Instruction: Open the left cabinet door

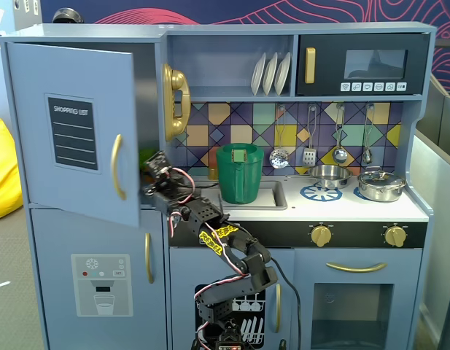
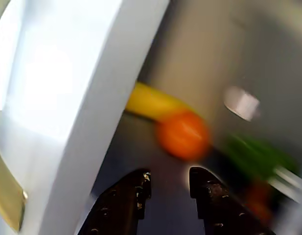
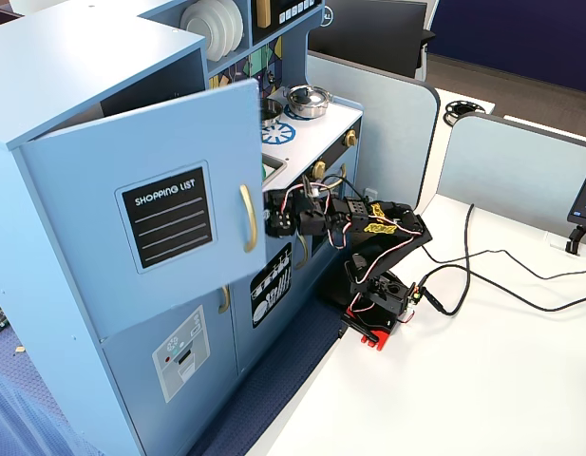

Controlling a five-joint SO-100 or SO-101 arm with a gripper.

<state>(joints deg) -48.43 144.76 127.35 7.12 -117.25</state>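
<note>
In both fixed views the tall blue-grey toy kitchen unit [image 1: 232, 306] fills the scene, its top-left compartment fronted by the left cabinet door [image 1: 71, 124], a flat blue-grey panel with a black "SHOPPING LIST" chalkboard and a curved gold handle [image 1: 117, 166]. That door already stands swung partly outward on its left hinges, so I judge the task mostly done; only a wider swing may remain. The black arm's gripper [image 2: 168, 182] sits at the door's free edge, reaching into the opening; its fingers stand slightly apart with nothing between them, released. Past them the wrist view shows a blurred yellow banana [image 2: 151, 102] and an orange ball [image 2: 183, 135] inside. The arm is mounted on a white desk [image 3: 482, 399] among grey office partitions [image 3: 511, 171], with blue carpet below.
</note>
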